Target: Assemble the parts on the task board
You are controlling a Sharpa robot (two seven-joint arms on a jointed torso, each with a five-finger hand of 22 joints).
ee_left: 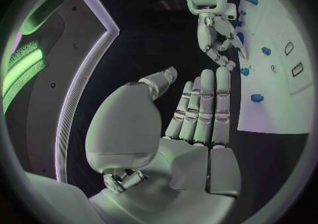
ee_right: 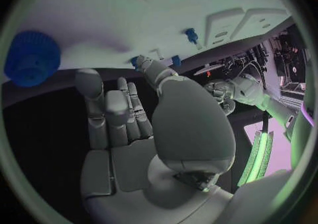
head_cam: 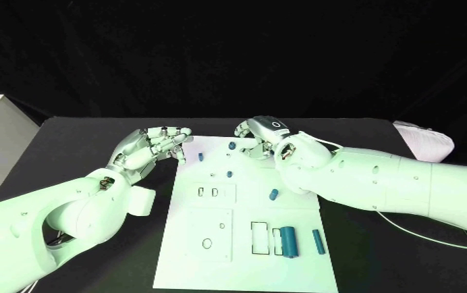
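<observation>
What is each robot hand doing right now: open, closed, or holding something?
Left robot hand: open, holding nothing, beside the white board.
Right robot hand: fingers apart over the board's far edge; it holds nothing.

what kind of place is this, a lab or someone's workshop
Most likely a robotics lab or test cell. A black table stands before a black backdrop, a white task board with small blue parts lies on it, and cabled equipment racks show in the right wrist view.

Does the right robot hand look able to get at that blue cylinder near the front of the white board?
Probably yes. The blue cylinder lies uncovered on the task board, and the right robot hand, holding nothing, would only have to draw back.
</observation>
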